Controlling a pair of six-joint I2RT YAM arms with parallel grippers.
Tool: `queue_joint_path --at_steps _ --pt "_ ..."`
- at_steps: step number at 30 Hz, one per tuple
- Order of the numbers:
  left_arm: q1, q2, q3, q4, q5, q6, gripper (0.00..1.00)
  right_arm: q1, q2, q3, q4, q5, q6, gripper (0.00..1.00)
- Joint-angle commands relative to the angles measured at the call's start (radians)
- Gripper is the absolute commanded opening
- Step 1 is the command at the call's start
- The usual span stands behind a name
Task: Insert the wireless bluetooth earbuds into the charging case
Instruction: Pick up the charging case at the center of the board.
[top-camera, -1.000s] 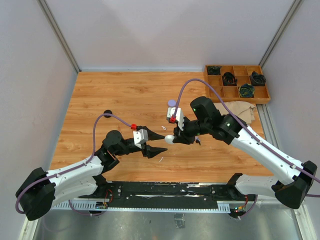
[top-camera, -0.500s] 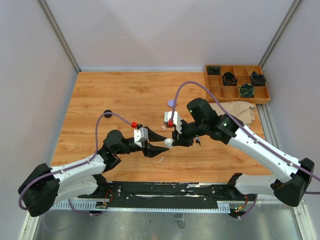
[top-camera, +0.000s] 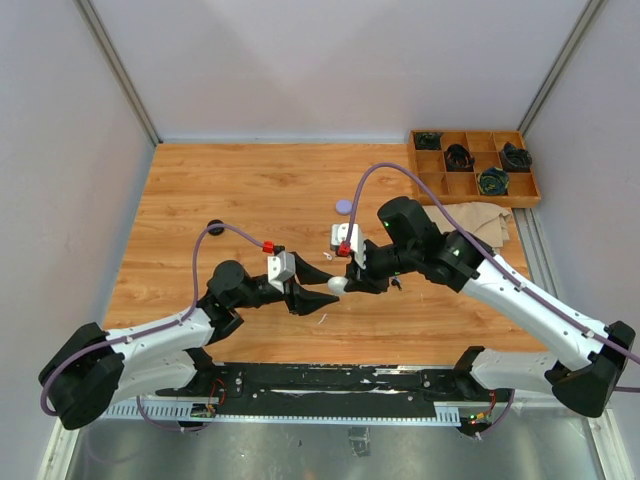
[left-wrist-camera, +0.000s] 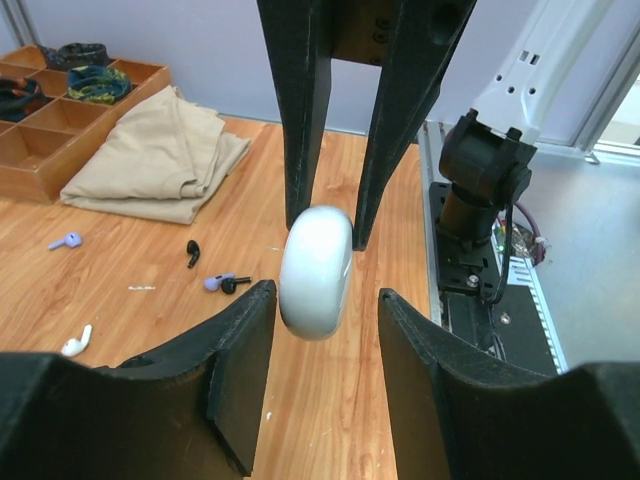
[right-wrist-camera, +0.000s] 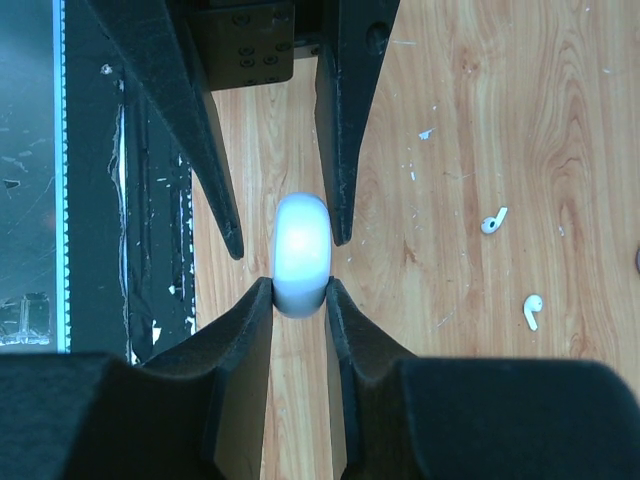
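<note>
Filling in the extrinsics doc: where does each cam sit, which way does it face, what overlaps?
Top external: above and behind both arms, looking down at the table; left tool and right tool meet mid-table.
Left wrist: looks along its own fingers toward the right arm's base, past loose earbuds.
Right wrist: looks down along its own fingers, shut on the white case.
Shared: all three see that case between the open left tool's fingers.

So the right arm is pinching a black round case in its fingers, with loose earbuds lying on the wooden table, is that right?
Not quite. The case pinched in the right arm's fingers is white, not black; the right wrist view shows it plainly. The rest holds: loose earbuds lie on the wooden table.
</note>
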Motion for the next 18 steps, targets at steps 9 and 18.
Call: queue_joint_path --at_steps 9,18 --pt "-0.006 0.032 -0.023 0.134 0.018 -0.074 0.46 0.015 -0.028 0.007 0.029 0.005 -0.015 0.01" --pt "-0.006 0.049 -0.027 0.159 0.007 -0.091 0.24 0.015 -0.032 -0.007 0.044 0.013 -0.015 0.02"
